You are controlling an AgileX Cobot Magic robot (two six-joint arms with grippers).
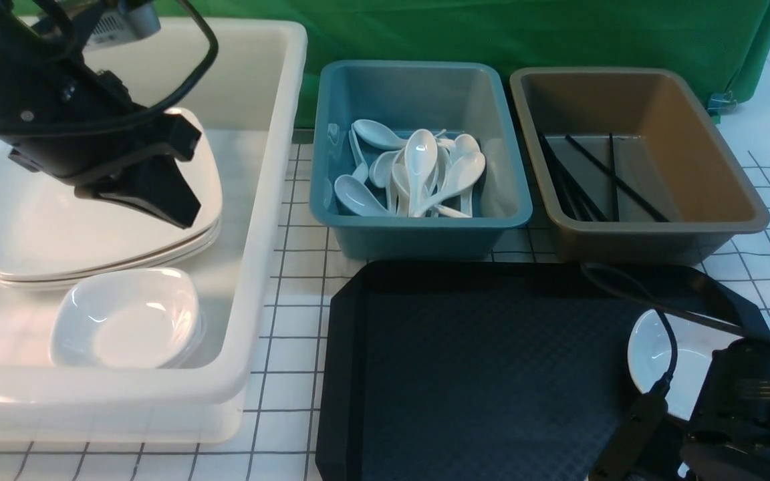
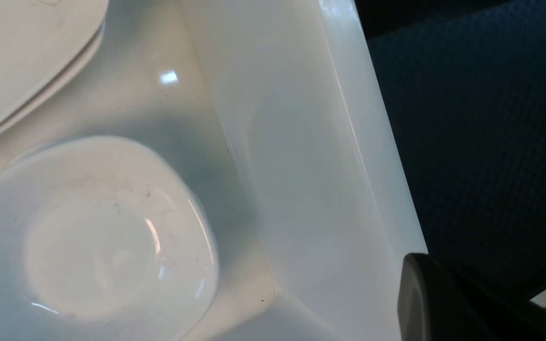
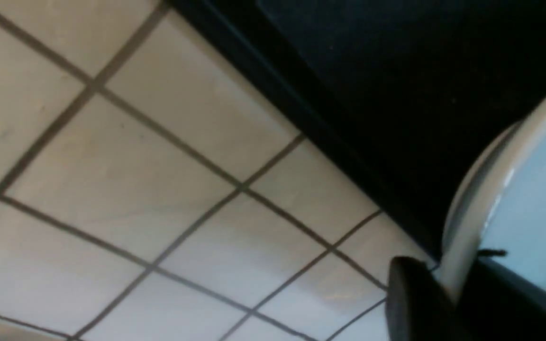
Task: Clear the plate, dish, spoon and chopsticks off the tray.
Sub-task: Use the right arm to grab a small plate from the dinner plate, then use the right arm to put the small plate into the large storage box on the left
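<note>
1. The right gripper point(image 3: 458, 291) sits low at the tray's point(image 1: 465, 374) right end. Its arm is folded down close to the surface, with a cable looping over it.
2. Its jaws are closing on the rim of the dish point(image 1: 659, 357), one finger point(image 3: 410, 303) outside the rim and the other inside. The dish is over the tray, near its edge, and the gridded table point(image 3: 159, 189) lies just beyond the outer finger.
3. The left gripper point(image 1: 158, 194) hangs over the white bin point(image 1: 258, 280), its arm slanting down from the far corner.
4. Nothing is in its jaws, and they are shut.
5. Right under those jaws lies a stack of plates point(image 1: 77, 227). Just below the fingertips, nearer the bin's front wall, are stacked dishes point(image 1: 124, 321).
6. Well beyond both grippers, spoons point(image 1: 422, 174) fill the teal tub point(image 1: 418, 237) and chopsticks point(image 1: 615, 177) lie in the brown tub point(image 1: 652, 240).
</note>
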